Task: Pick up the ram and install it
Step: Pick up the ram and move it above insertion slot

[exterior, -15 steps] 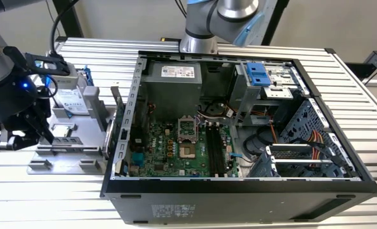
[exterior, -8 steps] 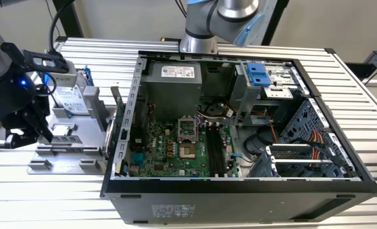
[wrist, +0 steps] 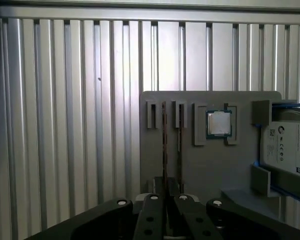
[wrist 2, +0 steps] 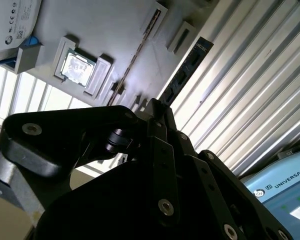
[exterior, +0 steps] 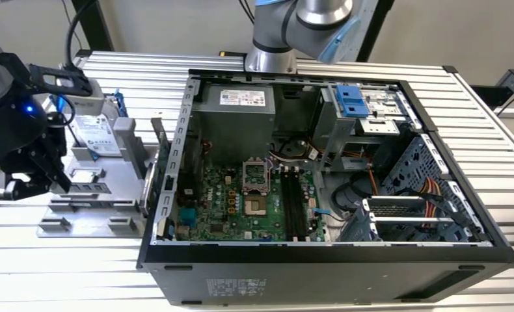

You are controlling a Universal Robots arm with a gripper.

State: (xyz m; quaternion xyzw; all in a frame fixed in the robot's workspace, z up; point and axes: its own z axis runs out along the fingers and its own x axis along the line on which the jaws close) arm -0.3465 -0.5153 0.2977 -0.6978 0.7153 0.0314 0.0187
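The ram (wrist 2: 187, 70) is a thin dark stick with a row of chips. It reaches out from my fingertips over the grey holder (exterior: 92, 224). My gripper (wrist 2: 159, 107) points down over the holder's slots at the exterior view's left, shut on the ram's end. In the first wrist view the ram (wrist: 164, 145) is edge-on and runs straight into the gripper (wrist: 167, 192). From the exterior view the gripper (exterior: 59, 185) sits low over the holder. I cannot tell whether the stick is still seated in its slot. The motherboard's long memory slots (exterior: 296, 208) lie inside the open computer case.
A second stick (wrist: 180, 145) stands in the neighbouring slot. The holder also carries a square silver processor (wrist: 219, 123) and a hard drive (wrist: 290, 150). The black computer case wall (exterior: 166, 182) rises just beside the holder. Another arm's base (exterior: 279, 39) stands behind the case.
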